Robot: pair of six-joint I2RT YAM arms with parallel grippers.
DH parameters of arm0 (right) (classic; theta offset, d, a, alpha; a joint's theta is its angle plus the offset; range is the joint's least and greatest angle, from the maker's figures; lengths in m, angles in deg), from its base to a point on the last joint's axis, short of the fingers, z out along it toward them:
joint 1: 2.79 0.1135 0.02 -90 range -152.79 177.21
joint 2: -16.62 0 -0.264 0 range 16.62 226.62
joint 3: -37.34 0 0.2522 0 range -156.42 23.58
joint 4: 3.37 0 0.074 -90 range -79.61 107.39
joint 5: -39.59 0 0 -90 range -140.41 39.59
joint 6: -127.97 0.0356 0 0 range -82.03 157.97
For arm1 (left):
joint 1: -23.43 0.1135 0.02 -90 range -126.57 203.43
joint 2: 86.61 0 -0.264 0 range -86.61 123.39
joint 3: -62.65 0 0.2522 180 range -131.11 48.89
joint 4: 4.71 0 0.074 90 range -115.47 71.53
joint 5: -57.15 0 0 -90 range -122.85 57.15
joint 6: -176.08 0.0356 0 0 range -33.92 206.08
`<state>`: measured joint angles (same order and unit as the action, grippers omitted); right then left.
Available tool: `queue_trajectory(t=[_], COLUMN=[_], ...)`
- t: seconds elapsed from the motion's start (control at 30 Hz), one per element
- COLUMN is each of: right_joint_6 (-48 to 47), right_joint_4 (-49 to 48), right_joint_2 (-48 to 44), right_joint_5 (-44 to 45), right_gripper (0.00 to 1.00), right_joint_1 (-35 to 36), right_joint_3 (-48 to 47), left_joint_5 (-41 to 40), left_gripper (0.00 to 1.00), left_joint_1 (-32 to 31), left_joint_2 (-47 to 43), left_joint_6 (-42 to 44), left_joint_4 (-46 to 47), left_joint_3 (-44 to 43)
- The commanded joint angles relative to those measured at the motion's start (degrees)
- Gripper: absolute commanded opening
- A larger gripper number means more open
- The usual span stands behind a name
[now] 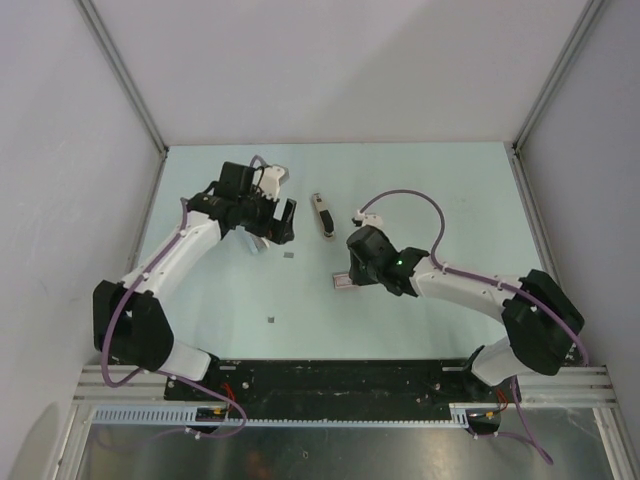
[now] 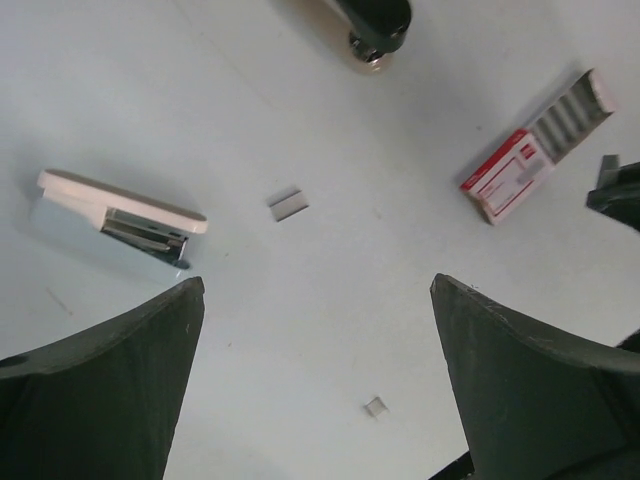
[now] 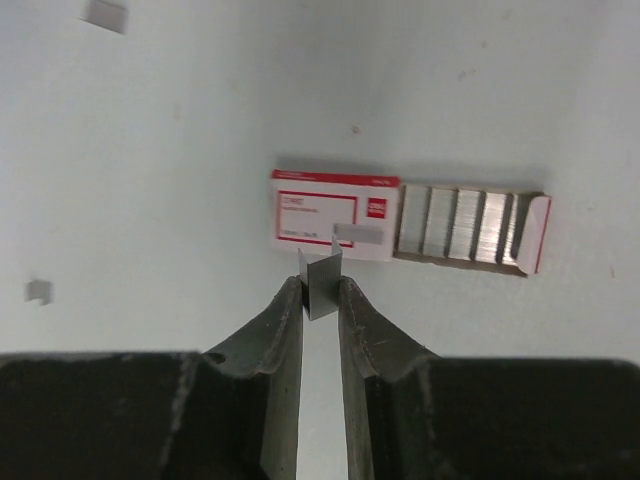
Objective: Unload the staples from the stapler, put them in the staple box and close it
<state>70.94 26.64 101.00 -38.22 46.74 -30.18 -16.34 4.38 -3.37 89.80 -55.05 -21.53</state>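
The stapler (image 1: 323, 217) lies on the table between the two arms; in the left wrist view the stapler's black end with a round metal tip shows at the top edge. My left gripper (image 1: 278, 228) hangs open just left of it, and nothing is between its fingers (image 2: 318, 285). My right gripper (image 3: 321, 288) is shut on a short strip of staples (image 3: 322, 278), held on edge just above the table. It hovers beside an open staple box (image 3: 400, 220), also seen from above (image 1: 343, 283).
Loose staple pieces lie on the table: a strip (image 2: 288, 205) left of the stapler, a small piece (image 2: 375, 406) under my left gripper, and others (image 3: 105, 14) (image 3: 38, 291). The staple box (image 2: 520, 160) shows several strips in its tray. Grey walls enclose the table.
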Motion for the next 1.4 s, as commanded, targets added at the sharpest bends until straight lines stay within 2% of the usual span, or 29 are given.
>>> queue_trajectory(t=[0.0,0.53,1.37], right_joint_6=[0.7,2.1,1.6], right_joint_4=[4.1,6.6,8.3], right_joint_2=[2.6,11.8,14.3], right_joint_5=[7.2,17.3,18.8], right_gripper=[0.00,0.00,0.00], right_joint_1=[1.2,2.8,2.9], right_joint_3=[-3.0,-6.1,-6.9], left_joint_5=[-2.5,-1.5,-1.4], left_gripper=[1.00,1.00,0.99], left_joint_1=[0.0,-0.8,-1.3], left_joint_2=[-2.1,-4.4,-5.0], left_joint_6=[5.4,6.3,6.3], left_joint_4=[0.3,0.3,0.3], left_joint_3=[1.4,3.9,4.0])
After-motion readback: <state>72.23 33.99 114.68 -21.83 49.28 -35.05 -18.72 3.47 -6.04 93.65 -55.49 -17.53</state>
